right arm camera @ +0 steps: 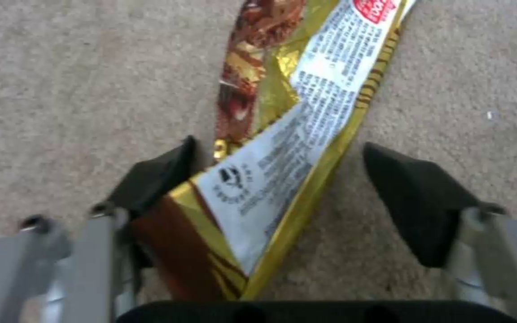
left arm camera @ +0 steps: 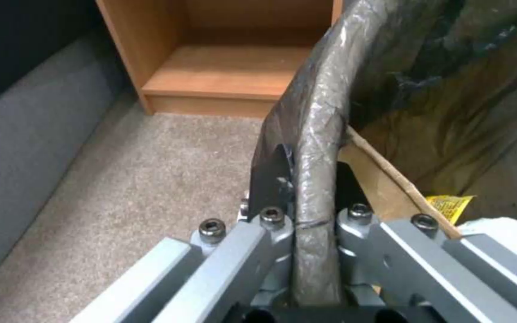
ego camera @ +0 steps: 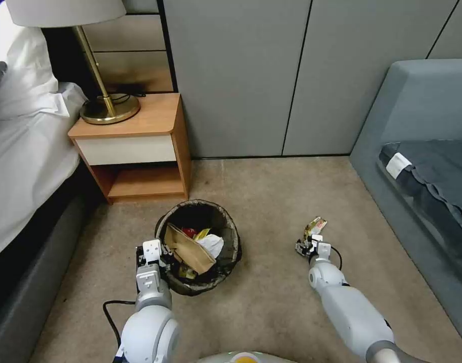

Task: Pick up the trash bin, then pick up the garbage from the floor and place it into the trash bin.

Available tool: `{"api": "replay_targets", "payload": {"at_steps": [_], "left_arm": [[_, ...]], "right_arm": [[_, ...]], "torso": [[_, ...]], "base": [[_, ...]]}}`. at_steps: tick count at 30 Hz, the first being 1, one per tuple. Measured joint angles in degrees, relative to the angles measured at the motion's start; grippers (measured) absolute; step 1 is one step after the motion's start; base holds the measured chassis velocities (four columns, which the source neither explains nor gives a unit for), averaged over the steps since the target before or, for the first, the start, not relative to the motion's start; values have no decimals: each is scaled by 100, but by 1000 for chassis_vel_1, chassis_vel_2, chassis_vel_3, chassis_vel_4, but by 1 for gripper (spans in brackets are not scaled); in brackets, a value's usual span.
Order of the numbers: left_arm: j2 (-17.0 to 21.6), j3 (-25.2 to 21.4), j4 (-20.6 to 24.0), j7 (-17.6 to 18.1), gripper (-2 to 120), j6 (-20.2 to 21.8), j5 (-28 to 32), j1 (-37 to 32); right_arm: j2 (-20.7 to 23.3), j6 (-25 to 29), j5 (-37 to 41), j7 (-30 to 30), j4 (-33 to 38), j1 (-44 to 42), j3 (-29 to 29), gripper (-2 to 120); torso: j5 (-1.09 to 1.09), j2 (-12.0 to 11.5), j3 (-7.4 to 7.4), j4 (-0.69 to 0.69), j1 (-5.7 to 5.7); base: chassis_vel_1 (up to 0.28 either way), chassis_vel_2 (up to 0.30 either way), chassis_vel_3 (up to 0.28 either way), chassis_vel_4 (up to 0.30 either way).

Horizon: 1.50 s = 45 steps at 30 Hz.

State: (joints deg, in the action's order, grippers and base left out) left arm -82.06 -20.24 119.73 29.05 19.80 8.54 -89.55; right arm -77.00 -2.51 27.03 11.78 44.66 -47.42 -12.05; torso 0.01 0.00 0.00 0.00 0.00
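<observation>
The trash bin (ego camera: 225, 222), round and lined with a dark bag, sits at the centre of the head view on the carpet. Inside lie a brown paper bag (ego camera: 190, 249), white tissue (ego camera: 211, 244) and red and yellow scraps. My left gripper (ego camera: 152, 252) is shut on the bin's near-left rim (left arm camera: 315, 148), one finger on each side of the bagged edge. To the right, a golden wrapper (ego camera: 315, 226) lies on the carpet. My right gripper (ego camera: 311, 247) is open, its black pads (right arm camera: 414, 197) on either side of the wrapper (right arm camera: 288, 148).
A wooden nightstand (ego camera: 135, 146) with a brass lamp (ego camera: 107, 101) stands beyond the bin, with a bed (ego camera: 24, 151) to its left. A grey sofa (ego camera: 422, 151) fills the right side. Grey wall panels (ego camera: 291, 75) close the back. Carpet (ego camera: 271, 196) lies open between bin and sofa.
</observation>
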Motion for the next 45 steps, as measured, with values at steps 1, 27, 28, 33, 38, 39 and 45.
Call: {"api": "replay_targets", "payload": {"at_steps": [1,27,28,33,38,39,45], "left_arm": [[0,5,-5,0,0,0,1,4],[2,5,-62,7,0,7,35,63],[0,5,-63,7,0,7,35,63],[5,13,-81,7,0,7,33,49],[18,29,-115,7,0,16,35,48],[18,36,-117,5,0,21,37,51],[24,54,-138,6,0,32,40,48]], "right_arm": [[-3,3,0,0,9,1,5,64],[9,352,-171,-39,-71,38,57,0],[6,414,-201,-28,-61,28,57,0],[11,917,-421,83,430,-141,34,0],[107,1757,-906,-285,2135,-671,-145,0],[142,1937,-953,-473,2605,-790,-148,0],[307,2556,-1193,-1325,4499,-1247,93,0]], "torso": [[-1,0,0,0,0],[-1,0,0,0,0],[-1,0,0,0,0],[0,0,0,0,0],[-1,0,0,0,0],[-2,0,-1,-1,0],[-2,0,-1,-1,0]], "base": [[0,0,0,0],[0,0,0,0],[0,0,0,0],[0,0,0,0],[0,0,0,0],[0,0,0,0],[0,0,0,0]]}}
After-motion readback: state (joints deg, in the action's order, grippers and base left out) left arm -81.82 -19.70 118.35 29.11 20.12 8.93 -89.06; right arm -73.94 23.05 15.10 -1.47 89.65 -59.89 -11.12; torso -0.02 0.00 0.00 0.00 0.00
